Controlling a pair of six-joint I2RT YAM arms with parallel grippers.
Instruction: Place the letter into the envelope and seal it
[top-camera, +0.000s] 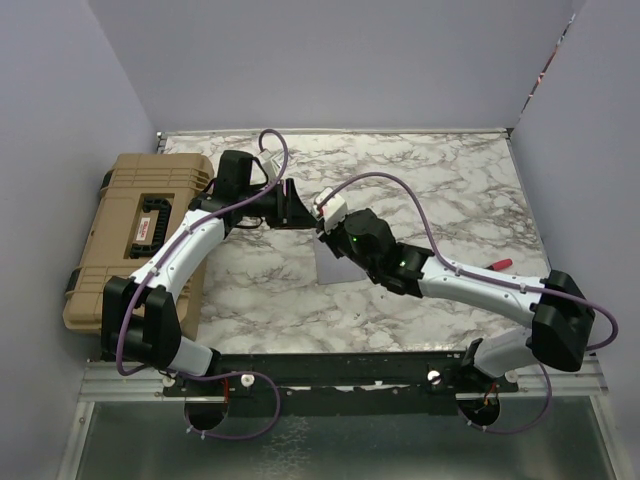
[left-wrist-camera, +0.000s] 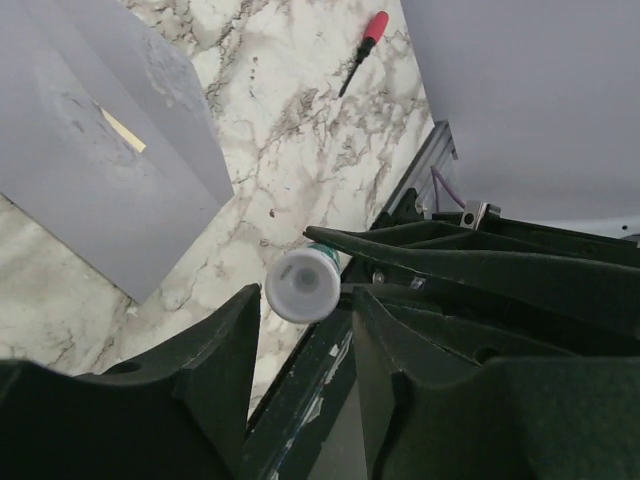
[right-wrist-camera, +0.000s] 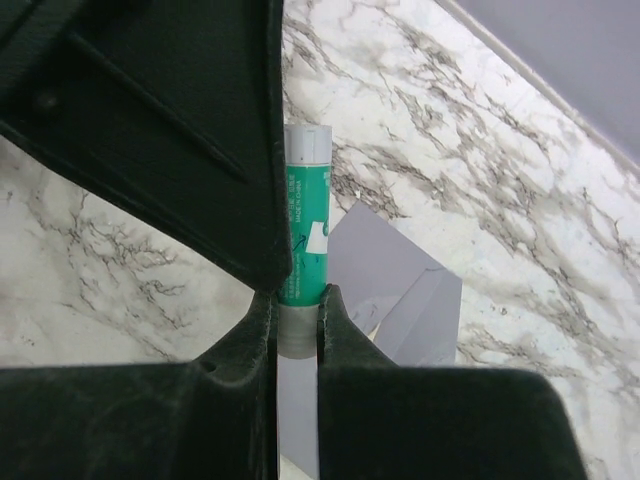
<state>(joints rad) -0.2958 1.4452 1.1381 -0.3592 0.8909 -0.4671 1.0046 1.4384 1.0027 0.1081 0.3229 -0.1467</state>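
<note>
Right gripper (right-wrist-camera: 297, 305) clamps the glue stick (right-wrist-camera: 303, 230) at centre frame; we judge the letter (left-wrist-camera: 124, 130) tucked inside the envelope (left-wrist-camera: 90, 190), sealing not yet done.

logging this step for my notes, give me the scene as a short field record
right gripper: shut on glue stick
left gripper: flanks the glue stick's cap, contact unclear
envelope: flat on table, flap looks open
letter: peach edge showing at envelope mouth
other: tan hard case, red-handled tool
</note>
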